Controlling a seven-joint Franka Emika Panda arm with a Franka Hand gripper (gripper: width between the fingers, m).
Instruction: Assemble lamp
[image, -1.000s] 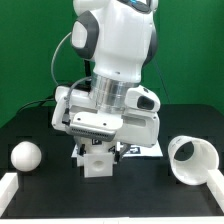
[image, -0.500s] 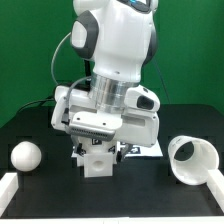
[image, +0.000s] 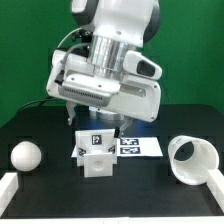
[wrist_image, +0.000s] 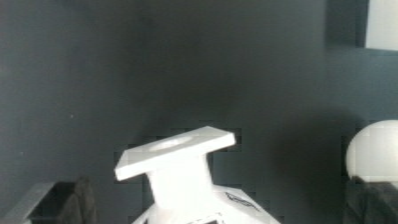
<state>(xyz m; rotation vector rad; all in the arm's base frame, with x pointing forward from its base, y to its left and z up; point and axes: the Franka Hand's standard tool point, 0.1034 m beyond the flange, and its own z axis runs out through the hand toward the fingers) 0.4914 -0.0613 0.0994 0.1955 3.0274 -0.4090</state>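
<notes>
The white square lamp base (image: 98, 160) stands on the black table with a tag on top. My gripper (image: 96, 125) hangs just above it, open and empty, with its jaws apart from the base. In the wrist view the base (wrist_image: 178, 165) lies close below, and one dark finger (wrist_image: 54, 200) stands clear of its side. The round bulb (image: 25, 156) lies at the exterior view's left and also shows in the wrist view (wrist_image: 377, 150). The cone shade (image: 190, 160) lies on its side at the exterior view's right.
The marker board (image: 135, 146) lies flat just behind the base. A white rail (image: 12, 186) runs along the table's front edge. A green backdrop stands behind the table. A white strip (wrist_image: 365, 25) shows at the wrist view's corner.
The arm has risen off the base. The whole hand now sits higher, and the base's top tag and the marker board have come into view. The base has stayed in place.
</notes>
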